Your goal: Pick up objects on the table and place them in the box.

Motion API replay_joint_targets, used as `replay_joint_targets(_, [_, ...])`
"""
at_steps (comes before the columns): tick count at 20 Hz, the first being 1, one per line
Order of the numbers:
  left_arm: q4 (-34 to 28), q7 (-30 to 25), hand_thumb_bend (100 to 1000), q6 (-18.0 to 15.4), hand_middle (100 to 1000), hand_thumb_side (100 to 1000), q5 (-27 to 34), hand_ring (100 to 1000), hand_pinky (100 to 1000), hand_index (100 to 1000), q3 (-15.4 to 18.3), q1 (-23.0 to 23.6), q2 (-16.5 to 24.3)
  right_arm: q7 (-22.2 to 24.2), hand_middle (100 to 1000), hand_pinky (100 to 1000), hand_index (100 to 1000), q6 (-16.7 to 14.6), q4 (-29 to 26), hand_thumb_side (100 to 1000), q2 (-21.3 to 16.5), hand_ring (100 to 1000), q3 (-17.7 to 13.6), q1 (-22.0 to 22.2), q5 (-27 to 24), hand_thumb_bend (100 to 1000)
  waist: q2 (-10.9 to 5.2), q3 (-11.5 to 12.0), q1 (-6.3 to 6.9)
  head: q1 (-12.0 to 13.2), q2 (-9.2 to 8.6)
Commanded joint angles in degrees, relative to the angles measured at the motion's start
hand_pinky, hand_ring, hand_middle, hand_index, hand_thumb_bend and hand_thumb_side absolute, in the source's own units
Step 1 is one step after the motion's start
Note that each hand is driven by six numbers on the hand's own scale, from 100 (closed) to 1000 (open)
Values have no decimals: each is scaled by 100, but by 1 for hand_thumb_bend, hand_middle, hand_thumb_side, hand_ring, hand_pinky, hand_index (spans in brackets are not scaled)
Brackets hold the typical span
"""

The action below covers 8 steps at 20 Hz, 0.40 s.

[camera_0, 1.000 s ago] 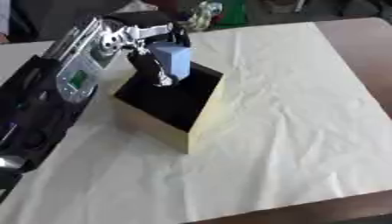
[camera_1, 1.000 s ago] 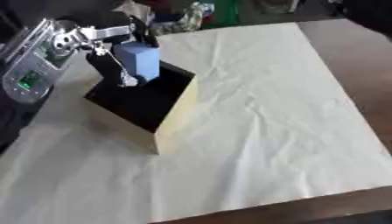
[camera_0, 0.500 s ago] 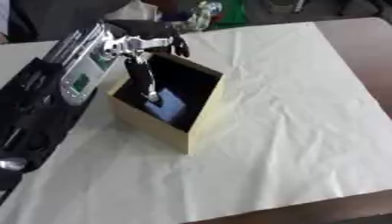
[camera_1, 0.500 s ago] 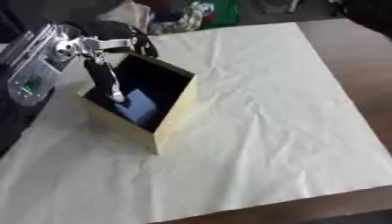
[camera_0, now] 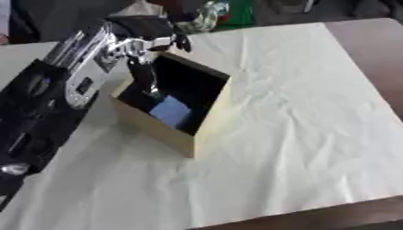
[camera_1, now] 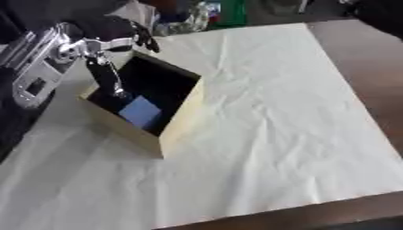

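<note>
Left hand hangs over the near-left rim of the box, one long finger pointing straight down into the dark inside, the rest spread and bent down at the tips. It pinches nothing. Blue block lies flat on the box floor, just below and right of that fingertip, apart from it as far as I can tell. So this one reads as delivered, and the step in hand looks like getting the hand out clean.

How to do that well: lift straight up until the finger clears the rim, then swing away left. Drag sideways too soon and the finger could catch the wall and tip or slide the box, which sits askew on the pale cloth with nothing bracing it.

Right hand: not in either view.

Around the box, the cloth to its right and toward the near edge shows only creases; no further object to collect shows there. Beyond the box's far corner sits a clutter of something shiny and something green, off the cloth, too blurred to name. Bare brown table runs along the cloth's right side. Nothing stands in the way of an upward exit except the box's own walls.
</note>
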Motion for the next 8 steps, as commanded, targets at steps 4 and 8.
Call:
replay_joint_targets(4, [-1071, 397, 557, 457, 718, 100, 295, 750, 709, 812, 577, -22, 471, -52, 814, 780, 845, -18, -80, 457, -156, 820, -86, -15, -26, 100, -107, 68, 36, -19, 142])
replay_joint_targets(8, [-2039, 732, 521, 968, 711, 100, 320, 730, 690, 815, 940, 341, 1067, -107, 814, 779, 844, -62, -80, 440, -198, 819, -106, 61, -30, 100, -135, 125, 59, -26, 229])
